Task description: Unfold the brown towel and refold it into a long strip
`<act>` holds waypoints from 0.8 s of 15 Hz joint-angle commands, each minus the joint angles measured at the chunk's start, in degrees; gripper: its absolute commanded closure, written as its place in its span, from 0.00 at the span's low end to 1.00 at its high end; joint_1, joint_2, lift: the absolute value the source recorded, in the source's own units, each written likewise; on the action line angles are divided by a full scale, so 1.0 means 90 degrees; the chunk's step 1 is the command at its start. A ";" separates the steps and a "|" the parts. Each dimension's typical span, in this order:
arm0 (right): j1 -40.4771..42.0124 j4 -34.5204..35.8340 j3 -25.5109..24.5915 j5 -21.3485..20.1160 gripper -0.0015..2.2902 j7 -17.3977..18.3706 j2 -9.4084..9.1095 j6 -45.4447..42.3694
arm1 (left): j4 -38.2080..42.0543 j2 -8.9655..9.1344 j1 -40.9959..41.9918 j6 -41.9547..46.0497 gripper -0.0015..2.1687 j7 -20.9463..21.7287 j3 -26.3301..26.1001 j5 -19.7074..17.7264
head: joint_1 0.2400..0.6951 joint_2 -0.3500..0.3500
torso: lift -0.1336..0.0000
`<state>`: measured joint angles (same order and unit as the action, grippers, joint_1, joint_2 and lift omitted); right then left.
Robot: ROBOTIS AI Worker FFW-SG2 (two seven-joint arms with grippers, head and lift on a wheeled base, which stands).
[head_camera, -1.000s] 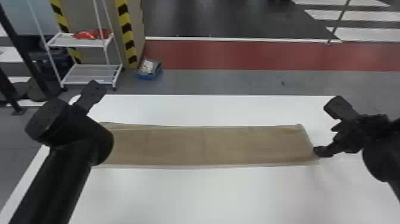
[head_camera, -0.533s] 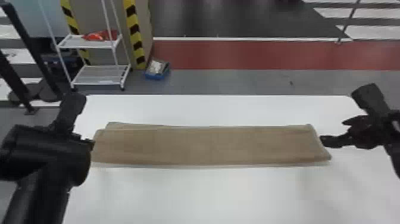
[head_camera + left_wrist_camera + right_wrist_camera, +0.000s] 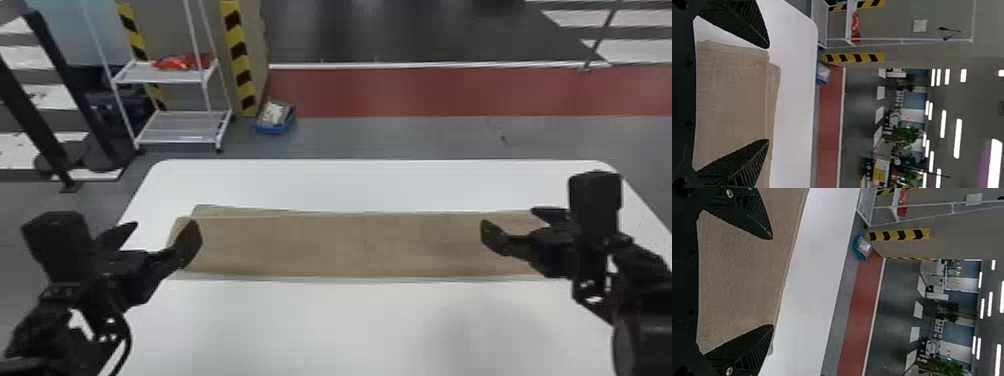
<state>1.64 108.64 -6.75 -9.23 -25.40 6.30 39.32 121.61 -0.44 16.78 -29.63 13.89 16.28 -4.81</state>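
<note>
Brown towel (image 3: 365, 245) lies as a long strip on white table (image 3: 380, 185), long axis left-right; left gripper (image 3: 155, 237) open at its left end, right gripper (image 3: 510, 222) open by the right part; underlayer peeks out far-left, left arm nearer; both grippers drawing away; height gap unclear.

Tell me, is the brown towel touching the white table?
Touching: the head view shows the brown towel lying flat along the white table.
</note>
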 commanded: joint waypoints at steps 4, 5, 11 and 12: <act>0.1098 -0.0352 0.0457 0.0928 0.04 0.0781 -0.0407 -0.2225 | -0.0593 0.0065 0.1465 0.4742 0.01 -0.1221 -0.0852 -0.0111 | 1.00 0.64 | 0.23; 0.1225 -0.0557 0.0583 0.0967 0.04 0.0967 -0.0388 -0.3006 | -0.0612 0.0065 0.1631 0.4957 0.01 -0.1348 -0.0950 -0.0013 | 1.00 0.66 | 0.23; 0.1615 -0.0684 0.1277 0.1035 0.04 0.1787 -0.0182 -0.4295 | -0.0485 0.0065 0.1993 0.3902 0.01 -0.1846 -0.0950 0.0427 | 1.00 0.71 | 0.23; 0.1605 -0.0674 0.1277 0.1045 0.04 0.1797 -0.0173 -0.4275 | -0.0436 0.0065 0.2012 0.3765 0.01 -0.1846 -0.0901 0.0427 | 1.00 0.72 | 0.23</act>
<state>16.04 102.27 4.32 0.17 -9.27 4.52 0.62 117.17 -0.17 34.65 6.19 -2.74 7.66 -1.03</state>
